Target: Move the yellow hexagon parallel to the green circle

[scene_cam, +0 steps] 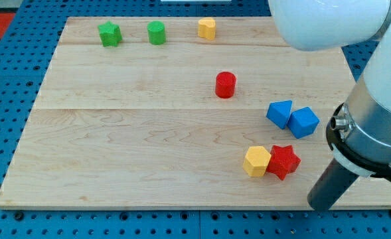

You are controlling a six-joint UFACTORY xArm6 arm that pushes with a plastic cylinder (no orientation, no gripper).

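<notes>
- Camera view, the only one: a wooden bench (115,146) carries eight blocks.
- No claw is fitted. The arm ends in a plain dark rod that holds nothing and has nothing to open or shut.
- My tip (318,204) sits near the bench's bottom edge, at the view's lower right, touching no block.
- The yellow hexagon (257,161) lies up and to the view's left of my tip, near but apart. Its right face touches the red star (283,161).
- The red star stands between my tip and the hexagon, so a straight push leftward would take both.
- The green circle (156,32) is far off at the view's top left, in a row with the green star (109,34) and a second yellow block (207,28) whose shape I cannot settle.
- Judgement: the lower yellow block reads as the hexagon and has not been moved. It needs to travel up the view and leftward towards the circle's row.
- Judgement: my tip should first pass below the red star to reach the hexagon's lower right side.
- The red circle (226,85) lies close to the likely path. The blue triangle (279,113) and blue cube (304,122) touch each other and stand clear of it, to the view's right.
</notes>
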